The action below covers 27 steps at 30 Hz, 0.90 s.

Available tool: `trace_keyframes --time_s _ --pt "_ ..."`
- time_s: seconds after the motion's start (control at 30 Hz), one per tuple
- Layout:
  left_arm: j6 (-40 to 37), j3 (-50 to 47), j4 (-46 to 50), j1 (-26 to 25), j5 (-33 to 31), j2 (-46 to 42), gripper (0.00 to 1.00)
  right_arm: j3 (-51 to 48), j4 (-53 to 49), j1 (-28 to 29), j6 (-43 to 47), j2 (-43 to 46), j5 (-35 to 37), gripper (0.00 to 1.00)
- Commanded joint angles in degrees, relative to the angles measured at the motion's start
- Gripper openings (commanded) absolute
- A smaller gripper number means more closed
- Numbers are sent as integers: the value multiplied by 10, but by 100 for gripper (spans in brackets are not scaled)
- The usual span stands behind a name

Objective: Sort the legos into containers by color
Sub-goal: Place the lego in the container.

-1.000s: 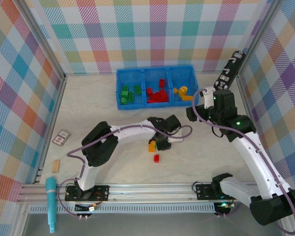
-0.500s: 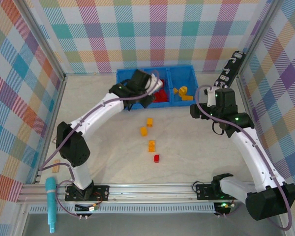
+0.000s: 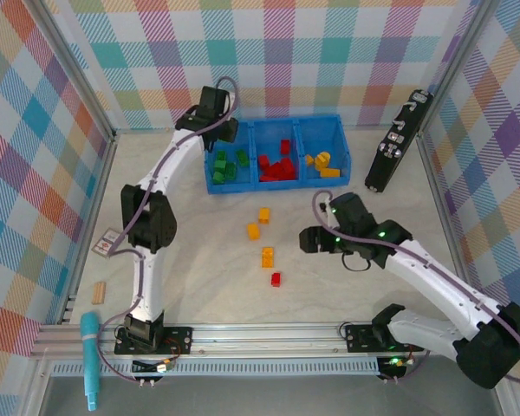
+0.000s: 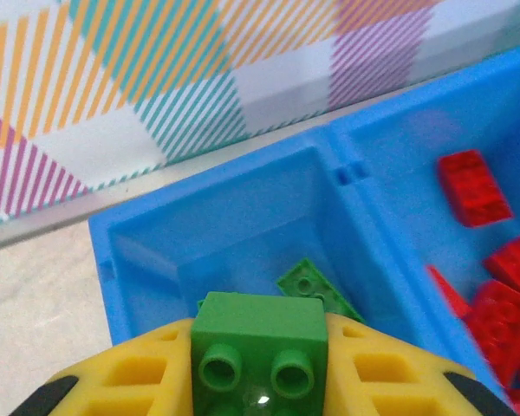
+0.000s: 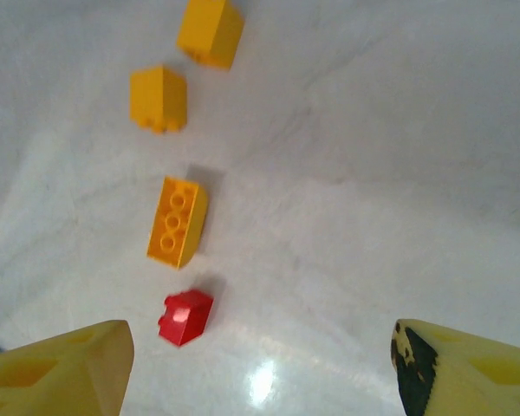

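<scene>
Holding green brick (image 4: 260, 334) pinched in left gripper (image 4: 260, 373) over blue tray's (image 3: 344, 152) left compartment (image 4: 208, 243). Likely releasing next. Hovering right gripper (image 5: 258, 355), wide open and empty, above red brick (image 5: 185, 316) and yellow-orange bricks (image 5: 178, 221) on table (image 5: 373, 173); needing descent onto one.

The tray (image 3: 273, 122) is blue, with green bricks (image 3: 228, 165), red bricks (image 3: 277, 167) and yellow-orange bricks (image 3: 322, 162) in it. The table (image 3: 199, 277) is pale cream, faintly marbled; on it are three orange bricks (image 3: 268, 256) and one red brick (image 3: 276, 279). The left fingers (image 4: 169, 364) are yellow, the held brick (image 4: 260, 334) bright green. The walls (image 3: 329, 61) are pastel plaid.
</scene>
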<state>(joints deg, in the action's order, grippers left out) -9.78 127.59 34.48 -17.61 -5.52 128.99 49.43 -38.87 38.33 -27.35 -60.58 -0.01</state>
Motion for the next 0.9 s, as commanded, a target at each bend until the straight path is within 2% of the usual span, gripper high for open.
trace_keyframes --time_s 0.0,0.27,0.67,0.73,0.87 --pt "35 63 39 14 37 51 20 1 -31 50 -66 -23 67 78" --pt "53 94 23 15 55 138 20 7 3 119 -105 -90 81 78" --pt "73 74 6 14 81 161 20 34 39 181 -135 -169 78 78" --pt "74 68 3 13 82 160 23 34 40 187 -142 -182 77 78" --pt "74 59 3 10 82 157 34 39 49 200 -153 -208 68 78"
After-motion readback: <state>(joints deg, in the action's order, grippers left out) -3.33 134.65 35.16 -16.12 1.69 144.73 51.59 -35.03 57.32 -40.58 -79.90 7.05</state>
